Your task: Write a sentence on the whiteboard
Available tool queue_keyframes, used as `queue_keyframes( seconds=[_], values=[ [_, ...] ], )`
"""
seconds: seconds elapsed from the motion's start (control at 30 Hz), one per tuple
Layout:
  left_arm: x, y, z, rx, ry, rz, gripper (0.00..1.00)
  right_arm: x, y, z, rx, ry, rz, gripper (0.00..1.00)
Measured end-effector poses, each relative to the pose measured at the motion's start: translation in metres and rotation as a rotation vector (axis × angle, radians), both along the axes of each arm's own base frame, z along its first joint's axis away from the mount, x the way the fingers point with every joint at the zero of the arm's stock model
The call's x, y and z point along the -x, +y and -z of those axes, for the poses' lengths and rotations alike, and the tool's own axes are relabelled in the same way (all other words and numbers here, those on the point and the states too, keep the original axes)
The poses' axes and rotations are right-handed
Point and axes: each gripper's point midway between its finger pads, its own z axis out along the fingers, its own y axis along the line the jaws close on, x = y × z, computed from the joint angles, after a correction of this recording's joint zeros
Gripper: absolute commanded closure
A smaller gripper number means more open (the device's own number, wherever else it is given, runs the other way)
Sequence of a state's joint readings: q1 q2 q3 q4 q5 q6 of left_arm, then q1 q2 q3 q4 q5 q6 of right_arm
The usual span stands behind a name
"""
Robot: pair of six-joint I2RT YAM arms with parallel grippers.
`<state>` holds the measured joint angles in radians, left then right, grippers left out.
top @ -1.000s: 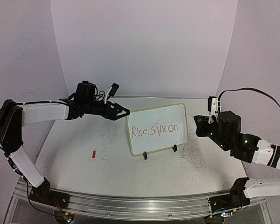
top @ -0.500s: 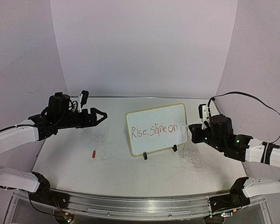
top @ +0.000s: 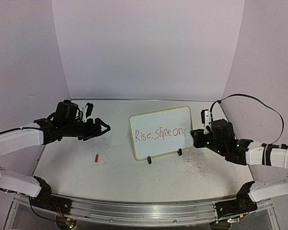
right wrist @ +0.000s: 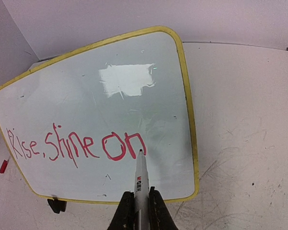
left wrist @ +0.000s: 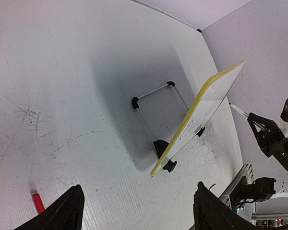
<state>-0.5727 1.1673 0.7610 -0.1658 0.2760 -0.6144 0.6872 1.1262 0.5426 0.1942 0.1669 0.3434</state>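
Observation:
The whiteboard (top: 169,120) stands propped on black feet mid-table, yellow-rimmed; it also shows in the right wrist view (right wrist: 129,91) and edge-on in the left wrist view (left wrist: 201,108). The sentence (top: 161,133) in red reads "Rise, Shine on" (right wrist: 77,144). My right gripper (right wrist: 140,203) is shut on a white marker (right wrist: 141,179), whose tip is at the foot of the last "n"; in the top view this gripper (top: 197,137) is at the board's right edge. My left gripper (top: 104,128) is open and empty, left of the board, with fingertips (left wrist: 69,208) spread wide.
A red marker cap (top: 96,157) lies on the table left of the board, also in the left wrist view (left wrist: 38,202). The tabletop (top: 201,165) has dark scribble marks right of the board. A metal rail (top: 134,208) runs along the near edge.
My left arm has pulled back from the board's left edge to the left and lowered. My right gripper has moved left and brought the marker tip onto the board.

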Motion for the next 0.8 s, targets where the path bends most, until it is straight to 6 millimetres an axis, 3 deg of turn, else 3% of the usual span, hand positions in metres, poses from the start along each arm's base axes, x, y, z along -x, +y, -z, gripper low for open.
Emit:
queue_keyframes(
  seconds=[0.5,0.8],
  values=[
    [0.008,-0.008,0.014,-0.026,0.041,0.025,0.23,-0.007,-0.003,0.019,0.039,0.036,0.038,1.0],
    [0.008,-0.009,0.016,-0.038,0.036,0.032,0.26,-0.013,-0.002,0.019,0.051,0.036,0.054,1.0]
  ],
)
